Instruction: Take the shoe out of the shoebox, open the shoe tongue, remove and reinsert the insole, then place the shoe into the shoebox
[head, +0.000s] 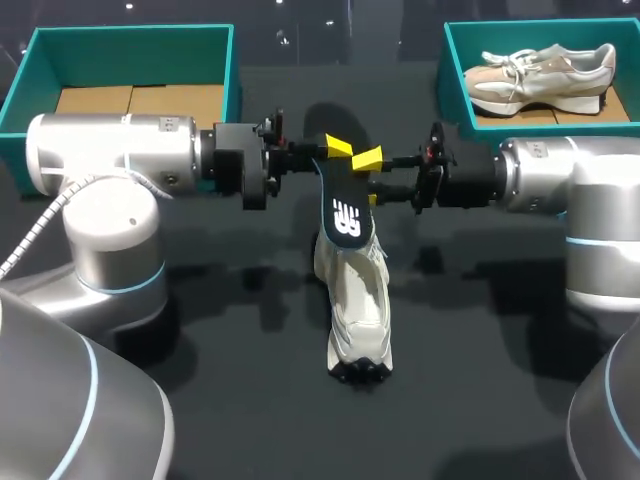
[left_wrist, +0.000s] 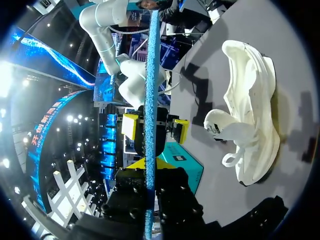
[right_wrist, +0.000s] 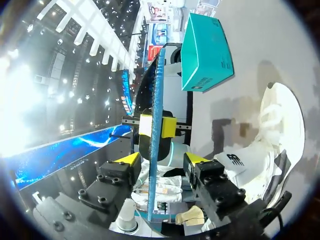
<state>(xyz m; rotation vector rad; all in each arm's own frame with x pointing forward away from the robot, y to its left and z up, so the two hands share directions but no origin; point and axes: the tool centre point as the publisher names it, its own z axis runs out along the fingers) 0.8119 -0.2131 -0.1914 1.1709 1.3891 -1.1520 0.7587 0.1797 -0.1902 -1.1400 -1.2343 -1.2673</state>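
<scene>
Shoebox (head: 130, 35) sits at our far left, well apart. Our left gripper (head: 338, 148) pinches the dark insole (head: 345, 215) by its middle, over the white shoe (head: 358, 310) at mid-table. Our right gripper (right_wrist: 161, 158) holds its fingers spread wide either side of the insole, not gripping.

right shoebox (head: 447, 75) cut off; insole (head: 346, 205) covers shoe (head: 360, 320) collar

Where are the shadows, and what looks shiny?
Head view: soft shadows darken the black table either side of the white lace-up sneaker; the left arm's silver shell gleams, the black flat insole held above looks dull. Left wrist view: a blocky shadow lies beside the sneaker. Right wrist view: a grey shadow sits between the teal cardboard shoebox and the sneaker.
</scene>
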